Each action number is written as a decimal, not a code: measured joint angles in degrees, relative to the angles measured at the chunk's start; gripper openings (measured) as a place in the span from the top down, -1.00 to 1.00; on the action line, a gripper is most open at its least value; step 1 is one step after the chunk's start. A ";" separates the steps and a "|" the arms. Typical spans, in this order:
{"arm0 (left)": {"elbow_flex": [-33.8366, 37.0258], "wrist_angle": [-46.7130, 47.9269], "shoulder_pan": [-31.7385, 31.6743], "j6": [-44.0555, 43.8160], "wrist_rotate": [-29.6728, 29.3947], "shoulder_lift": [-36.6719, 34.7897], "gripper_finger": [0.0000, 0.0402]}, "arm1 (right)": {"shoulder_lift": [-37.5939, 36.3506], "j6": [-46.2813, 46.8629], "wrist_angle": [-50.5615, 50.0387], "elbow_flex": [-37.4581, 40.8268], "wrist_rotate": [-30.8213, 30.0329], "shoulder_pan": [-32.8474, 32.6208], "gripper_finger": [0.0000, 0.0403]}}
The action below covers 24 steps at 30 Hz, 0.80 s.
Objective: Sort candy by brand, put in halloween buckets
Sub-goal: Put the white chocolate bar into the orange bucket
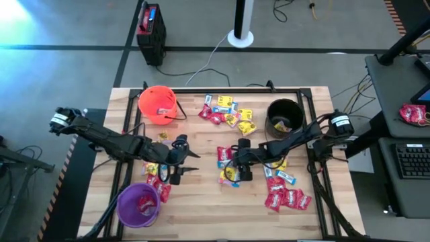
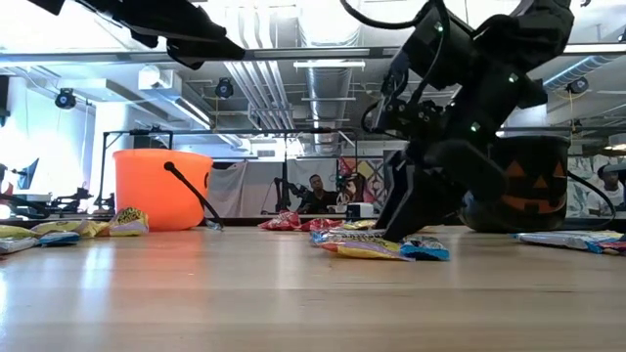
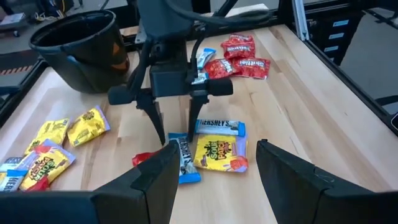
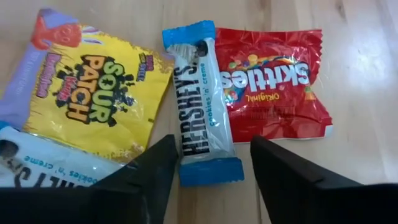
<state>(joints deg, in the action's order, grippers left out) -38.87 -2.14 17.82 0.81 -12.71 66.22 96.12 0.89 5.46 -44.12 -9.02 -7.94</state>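
Note:
My right gripper (image 1: 240, 168) is open and points down at the table's middle. Its fingers straddle one end of a blue-and-white Hershey's bar (image 4: 202, 112), which lies flat between a yellow Sour Patch packet (image 4: 99, 93) and a red Skittles packet (image 4: 273, 81). My left gripper (image 1: 183, 161), also open, hovers left of it and looks at the same bar (image 3: 184, 158). The orange bucket (image 1: 158, 104) stands far left, the black one (image 1: 283, 115) far right and the purple one (image 1: 139, 205) near left. More candy (image 1: 228, 113) lies at the far centre. My right gripper comes from above, pointing down, with one finger (image 3: 157, 121) on each side of the Hershey's bar's end (image 4: 208, 168), across its length. I cannot tell whether the fingers touch it. The bar lies flat on the table.
Red packets (image 1: 285, 198) lie near the right side, and mixed packets (image 1: 156, 176) sit by my left gripper. A second Hershey's bar (image 3: 219, 127) lies beside the yellow packet. A larger red bag (image 1: 413, 114) rests off the table to the right. Bare wood shows along the near edge (image 1: 222, 215).

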 joint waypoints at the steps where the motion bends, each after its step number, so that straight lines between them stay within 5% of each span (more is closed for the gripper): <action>1: 0.00 -0.08 0.00 0.11 0.00 -0.04 0.02 | 0.29 0.00 0.06 0.00 0.00 0.00 -0.04; 9: 0.00 -0.56 -0.07 0.19 -0.21 0.28 0.02 | 3.58 0.25 3.23 -0.09 0.05 0.09 0.00; 19: 0.00 -0.86 -0.07 0.19 -0.24 0.28 0.02 | 3.69 0.03 3.01 -0.11 0.80 0.07 0.53; 24: 0.00 -0.86 -0.04 0.19 -0.26 0.68 0.02 | 3.50 0.17 2.95 -0.37 1.09 0.11 0.56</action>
<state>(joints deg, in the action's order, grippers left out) -38.87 -3.00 17.78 0.99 -12.97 66.89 99.62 1.06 8.41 -44.48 -7.92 -7.84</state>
